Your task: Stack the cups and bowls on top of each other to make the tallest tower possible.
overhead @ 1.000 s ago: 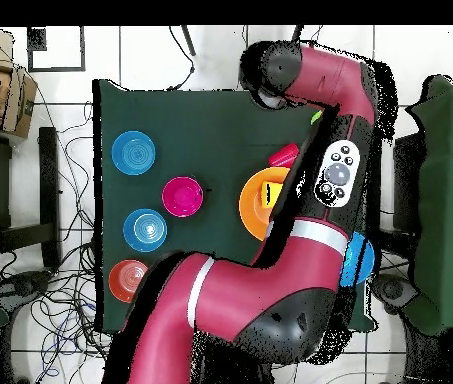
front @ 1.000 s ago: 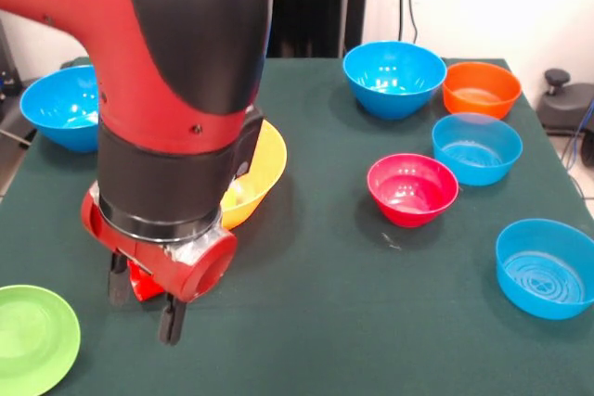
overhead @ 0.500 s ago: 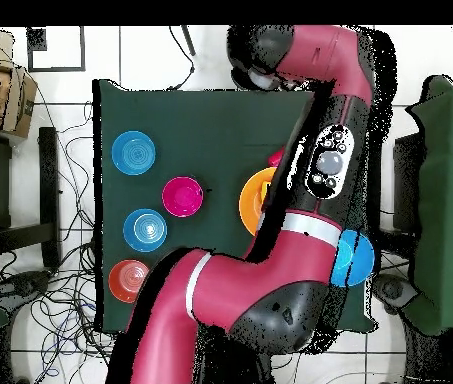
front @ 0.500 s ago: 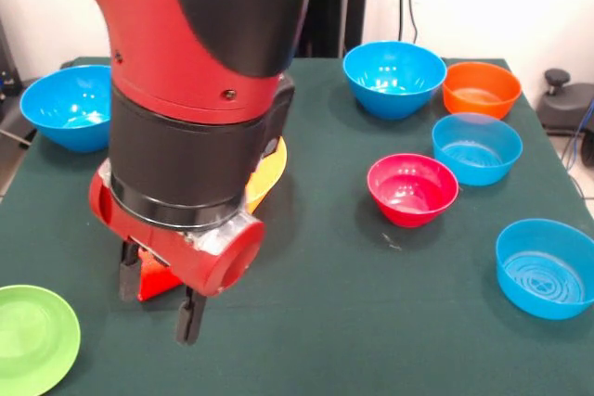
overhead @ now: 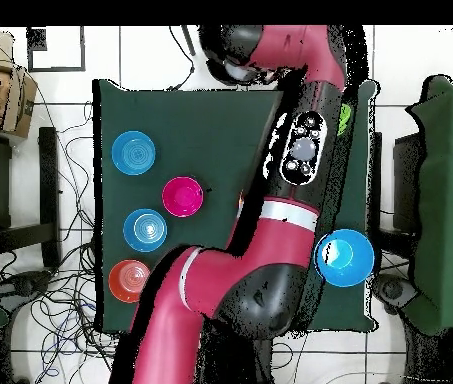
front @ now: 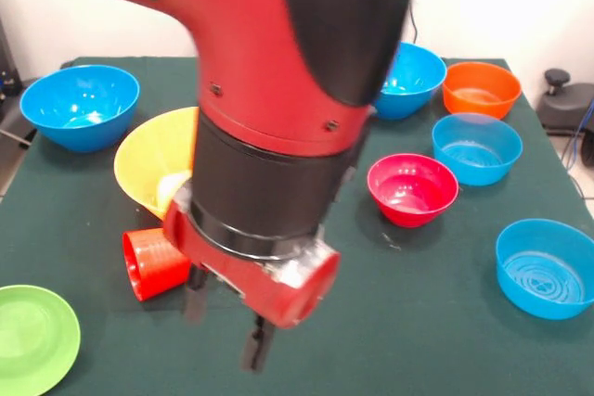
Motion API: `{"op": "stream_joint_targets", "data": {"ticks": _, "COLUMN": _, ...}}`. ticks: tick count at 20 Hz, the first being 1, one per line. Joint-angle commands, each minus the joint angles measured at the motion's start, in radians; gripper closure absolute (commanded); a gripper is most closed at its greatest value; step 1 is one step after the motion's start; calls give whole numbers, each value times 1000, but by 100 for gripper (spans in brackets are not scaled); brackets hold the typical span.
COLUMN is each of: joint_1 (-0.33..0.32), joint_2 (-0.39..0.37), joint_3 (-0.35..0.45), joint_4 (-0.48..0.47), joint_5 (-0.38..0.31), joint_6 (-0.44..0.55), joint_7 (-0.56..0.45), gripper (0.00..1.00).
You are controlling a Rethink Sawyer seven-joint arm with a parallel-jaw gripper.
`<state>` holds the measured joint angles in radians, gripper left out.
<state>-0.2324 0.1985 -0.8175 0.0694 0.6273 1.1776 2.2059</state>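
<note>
The red ribbed cup (front: 153,262) lies on its side on the green table, mouth toward the left. Just behind it, the big yellow-orange bowl (front: 156,160) looks tilted toward the front, with something pale yellow (front: 172,194) inside it, half hidden by the arm. My gripper (front: 225,326) hangs well above the cloth to the right of the red cup, open, with nothing between its blurred fingers (front: 255,351). The cup lies free of them. In the overhead view the arm (overhead: 300,160) covers the cup, the big bowl and the gripper.
Single bowls stand around: deep blue (front: 79,104) (overhead: 345,257) far left, deep blue (front: 415,76) behind the arm, orange (front: 481,88) (overhead: 128,280), pale blue (front: 476,147) (overhead: 144,229), pink-red (front: 412,188) (overhead: 182,196), pale blue (front: 545,268) (overhead: 133,152), green (front: 32,336) at the front left corner.
The arm has swung right in the front view, uncovering the yellow-orange bowl. The red cup, earlier between the fingers, now lies to the left of the gripper.
</note>
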Motion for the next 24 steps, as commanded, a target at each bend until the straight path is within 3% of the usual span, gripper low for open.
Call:
{"op": "stream_joint_targets", "data": {"ticks": 1, "joint_1": 3, "joint_2": 71, "joint_3": -209, "joint_4": -29, "joint_5": 149, "joint_6": 76, "joint_7": 239, "gripper": 0}}
{"op": "stream_joint_targets", "data": {"ticks": 5, "joint_1": 18, "joint_2": 64, "joint_3": -233, "joint_4": 5, "joint_5": 172, "joint_6": 64, "joint_7": 228, "gripper": 0}}
{"op": "stream_joint_targets", "data": {"ticks": 8, "joint_1": 53, "joint_2": 45, "joint_3": -176, "joint_4": 76, "joint_5": 127, "joint_6": 34, "joint_7": 207, "gripper": 0}}
{"op": "stream_joint_targets", "data": {"ticks": 9, "joint_1": -6, "joint_2": 70, "joint_3": -324, "joint_4": -23, "joint_5": 253, "joint_6": 72, "joint_7": 218, "gripper": 0}}
{"op": "stream_joint_targets", "data": {"ticks": 19, "joint_1": -16, "joint_2": 35, "joint_3": -302, "joint_4": 38, "joint_5": 303, "joint_6": 92, "joint_7": 169, "gripper": 0}}
{"op": "stream_joint_targets", "data": {"ticks": 22, "joint_1": -35, "joint_2": 30, "joint_3": -304, "joint_4": 38, "joint_5": 348, "joint_6": 124, "joint_7": 146, "gripper": 0}}
{"op": "stream_joint_targets", "data": {"ticks": 24, "joint_1": -44, "joint_2": 26, "joint_3": -253, "joint_4": 42, "joint_5": 404, "joint_6": 119, "joint_7": 123, "gripper": 0}}
